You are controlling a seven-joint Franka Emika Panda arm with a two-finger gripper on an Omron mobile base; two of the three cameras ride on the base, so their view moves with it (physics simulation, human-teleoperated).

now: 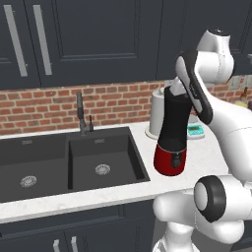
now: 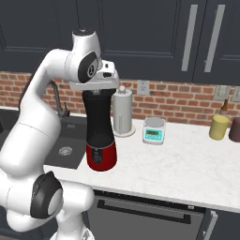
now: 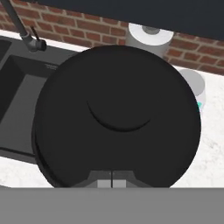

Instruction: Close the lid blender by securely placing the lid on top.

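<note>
**Lid over jar: seating risk**

Left base: blender [image 1: 172,138] stands on white counter [image 1: 142,187] by sink [image 1: 69,157], directly under jaws.

Right base: gripper [image 2: 101,89] atop jar; paper-towel roll [image 2: 122,112] just behind.

Hand: jaws clenched, tips together; lid [image 3: 117,116] just ahead. We judge it may sit skewed and slip off if pushed off-centre.

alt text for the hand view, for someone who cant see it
A round black lid seen from directly above, with the shut claw at its near edge. Behind it lie a dark sink, a white paper-towel roll and a brick wall.
</note>
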